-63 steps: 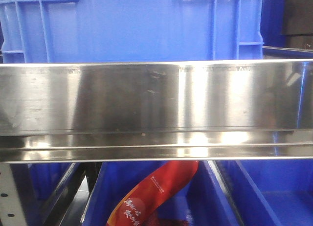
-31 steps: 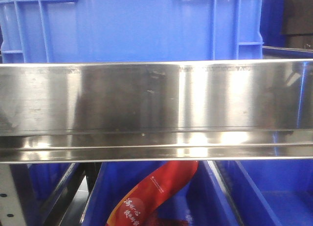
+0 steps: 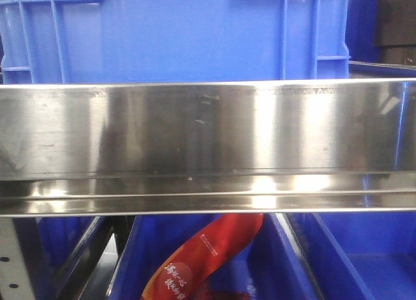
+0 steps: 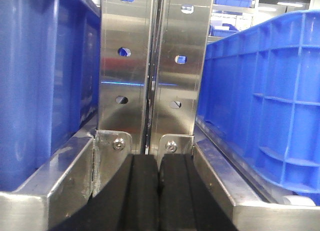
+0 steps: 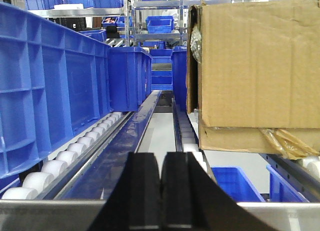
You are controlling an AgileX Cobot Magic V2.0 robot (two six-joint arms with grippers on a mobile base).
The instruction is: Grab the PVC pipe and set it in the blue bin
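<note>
No PVC pipe shows in any view. A large blue bin [image 3: 175, 34] stands on the steel shelf rail [image 3: 208, 137] in the front view. My left gripper [image 4: 159, 163] is shut and empty, its black fingers [image 4: 142, 191] pressed together, pointing at a steel rack upright [image 4: 152, 66] between two blue bins [image 4: 265, 96]. My right gripper [image 5: 161, 163] is shut and empty, pointing along a roller lane [image 5: 75, 156] beside a blue bin [image 5: 50, 86]. Neither gripper shows in the front view.
A red packet [image 3: 205, 254] lies in a lower blue bin [image 3: 273, 261] under the rail. A cardboard box [image 5: 255, 71] sits on the right roller lane. A small blue bin [image 5: 232, 178] stands lower right. More blue bins fill far shelves [image 5: 160, 26].
The view has shifted very slightly; reflections on the steel rail moved a little. Nothing else differs.
</note>
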